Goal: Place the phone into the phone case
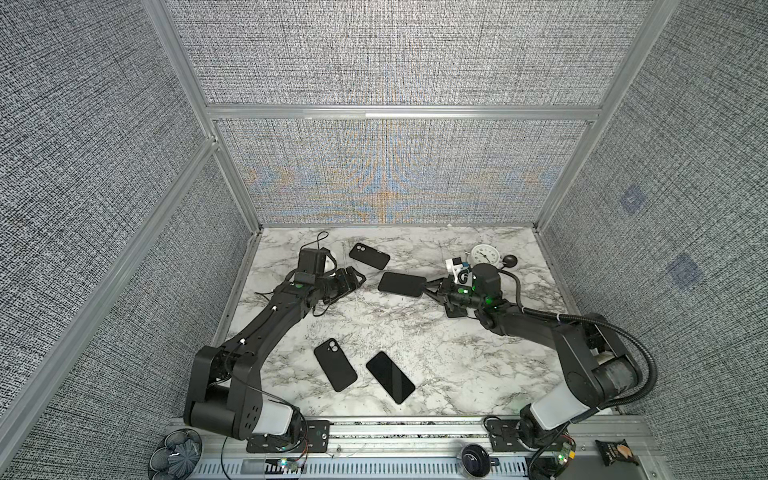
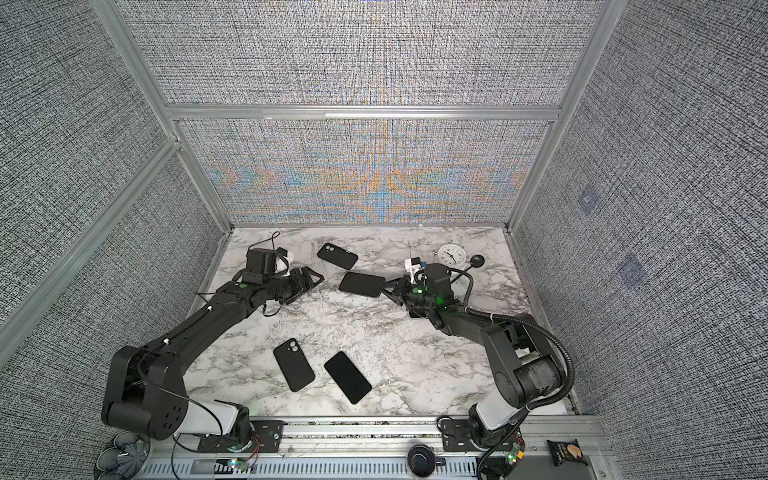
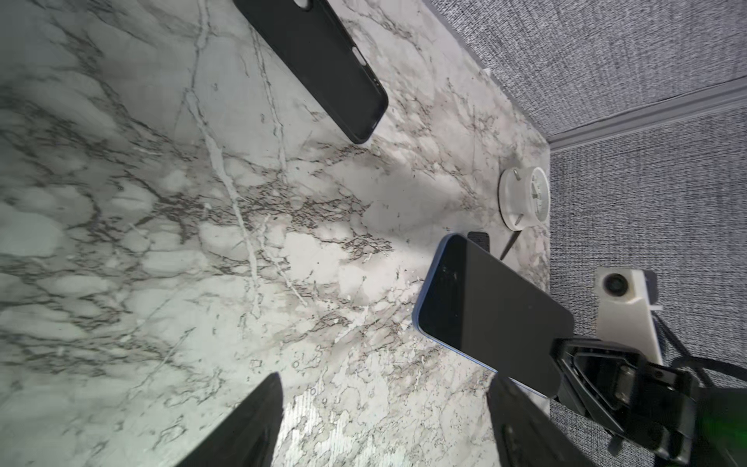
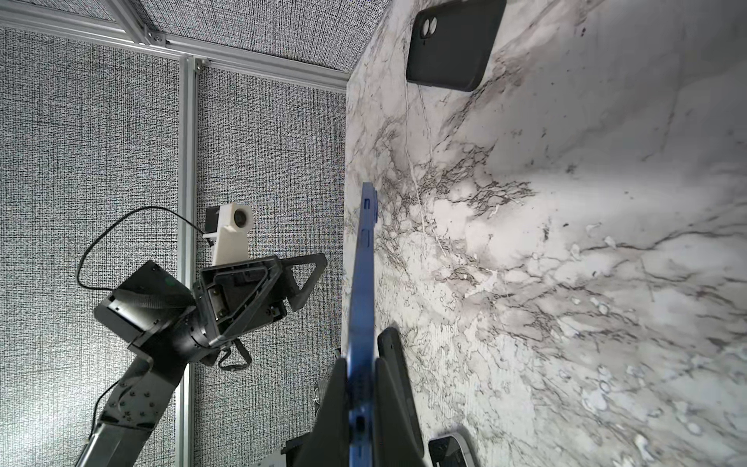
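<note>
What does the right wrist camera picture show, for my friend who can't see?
The right gripper pinches a blue phone, seen edge-on, above a marble table. A black phone case lies farther off on the table, and the left gripper hangs open before a gray wall.

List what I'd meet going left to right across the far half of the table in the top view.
Left tool, open → held phone → right tool, shut on it → white clock → black ball. The black case at the back is left out: sideways it overlaps the left tool and the phone.
</note>
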Robot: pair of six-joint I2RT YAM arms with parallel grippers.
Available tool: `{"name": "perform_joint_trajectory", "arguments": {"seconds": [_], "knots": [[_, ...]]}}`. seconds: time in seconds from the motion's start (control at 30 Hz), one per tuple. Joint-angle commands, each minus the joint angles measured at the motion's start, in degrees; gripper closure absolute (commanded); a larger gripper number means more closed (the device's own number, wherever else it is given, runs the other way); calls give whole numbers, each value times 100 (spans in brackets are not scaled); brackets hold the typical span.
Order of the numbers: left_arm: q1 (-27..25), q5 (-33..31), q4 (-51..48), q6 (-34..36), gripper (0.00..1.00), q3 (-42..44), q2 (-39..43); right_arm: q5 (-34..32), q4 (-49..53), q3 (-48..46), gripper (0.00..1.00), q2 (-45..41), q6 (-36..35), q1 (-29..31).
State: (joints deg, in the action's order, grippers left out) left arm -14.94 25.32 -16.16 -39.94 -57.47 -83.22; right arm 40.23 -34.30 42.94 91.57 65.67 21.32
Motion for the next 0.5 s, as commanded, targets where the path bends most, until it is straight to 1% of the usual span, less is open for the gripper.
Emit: {"name": "perform_joint_trajectory", "arguments": {"seconds": [0.0, 0.13, 0.27, 0.47], "knots": [[184, -273, -631, 430, 20, -434, -373, 29, 182, 199, 100, 51, -315, 1], [423, -367, -976, 731, 20, -1243, -1042, 87, 205, 448, 100, 306, -349, -1], [624, -578, -1447, 1086, 20, -2375, -1953, 202, 181, 828, 100, 651, -264, 2], [972, -463, -2204, 1522, 22, -4234, -3468, 221, 788, 1327, 100, 931, -648, -57]]}}
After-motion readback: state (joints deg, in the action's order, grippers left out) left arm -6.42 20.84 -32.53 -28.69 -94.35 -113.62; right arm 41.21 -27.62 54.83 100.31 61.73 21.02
